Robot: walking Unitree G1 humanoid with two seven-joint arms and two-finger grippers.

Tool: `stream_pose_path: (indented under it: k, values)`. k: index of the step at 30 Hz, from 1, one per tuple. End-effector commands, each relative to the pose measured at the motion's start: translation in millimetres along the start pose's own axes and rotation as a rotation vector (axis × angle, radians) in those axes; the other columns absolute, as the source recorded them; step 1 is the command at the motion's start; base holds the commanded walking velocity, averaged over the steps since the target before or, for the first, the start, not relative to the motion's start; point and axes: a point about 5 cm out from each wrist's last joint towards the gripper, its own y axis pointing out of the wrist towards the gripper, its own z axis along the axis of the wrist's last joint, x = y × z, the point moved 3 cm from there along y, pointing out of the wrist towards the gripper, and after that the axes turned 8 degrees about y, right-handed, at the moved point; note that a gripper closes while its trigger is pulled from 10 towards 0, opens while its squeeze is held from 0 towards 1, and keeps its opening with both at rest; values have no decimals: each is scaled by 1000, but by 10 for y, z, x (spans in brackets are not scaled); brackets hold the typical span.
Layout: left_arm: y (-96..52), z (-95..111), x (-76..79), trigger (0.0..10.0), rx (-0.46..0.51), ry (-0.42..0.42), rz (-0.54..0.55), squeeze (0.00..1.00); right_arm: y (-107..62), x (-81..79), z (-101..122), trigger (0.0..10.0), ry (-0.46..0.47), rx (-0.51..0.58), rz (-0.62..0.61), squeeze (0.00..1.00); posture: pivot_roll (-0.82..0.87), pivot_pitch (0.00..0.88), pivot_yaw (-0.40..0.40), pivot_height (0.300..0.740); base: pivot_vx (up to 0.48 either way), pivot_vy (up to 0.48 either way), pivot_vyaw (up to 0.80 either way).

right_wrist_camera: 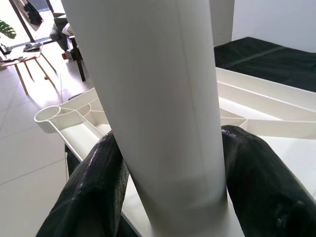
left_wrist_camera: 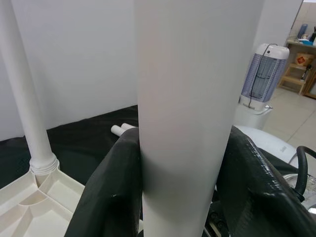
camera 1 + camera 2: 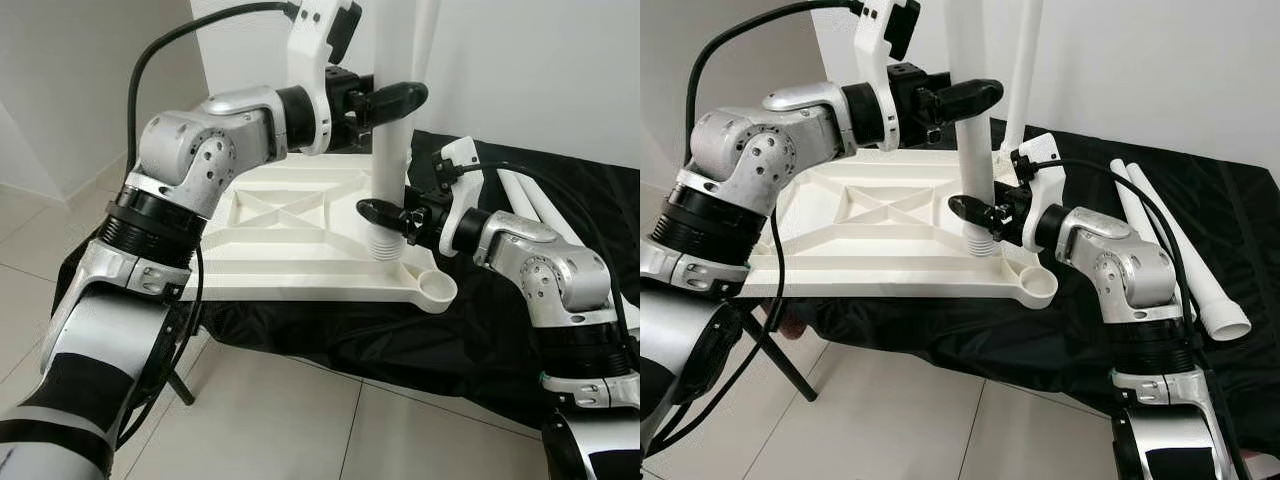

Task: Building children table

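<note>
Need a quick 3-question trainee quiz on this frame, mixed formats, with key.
1. True or false: both grippers are shut on the same upright table leg.
2. Which gripper grips nearer the threaded end: A) left gripper B) right gripper?
3. Fill in: the spare legs lie on the black ____.

Key:
1. True. The wrist views show the black fingers of each pressed on either side of the white tube.
2. B. It holds just above the thread, over the upturned tabletop; the left one holds higher up. A second leg already stands in a far corner.
3. cloth.
</note>
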Motion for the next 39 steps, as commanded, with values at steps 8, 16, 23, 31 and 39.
stream_pose_path:
  k: [8, 16, 23, 31, 39]
  values:
    - [-83, 97, 102, 10000, 25, 21, -194, 0, 4, -12, 48, 10000, -15, 24, 11, 0, -92, 64, 36, 740, 0, 0, 0]
    - [-99, 127, 76, 10000, 26, 18, -195, 0, -3, -129, 20, 10000, -21, 16, 83, 1000, -91, 65, 38, 740, 0, 0, 0]
    - [-88, 153, 88, 10000, 31, 19, -195, 0, 10, -178, 51, 10000, -67, 35, 108, 0, -90, 64, 35, 740, 0, 0, 0]
    - [-79, 182, 101, 10000, 36, 18, -199, 0, 51, -254, 51, 10000, -121, 56, 139, 0, -87, 63, 37, 740, 0, 0, 0]
    - [-90, 215, 67, 10000, 35, 15, -199, 0, 153, -263, 59, 10000, -134, 92, 129, 0, -86, 62, 40, 740, 0, 0, 0]
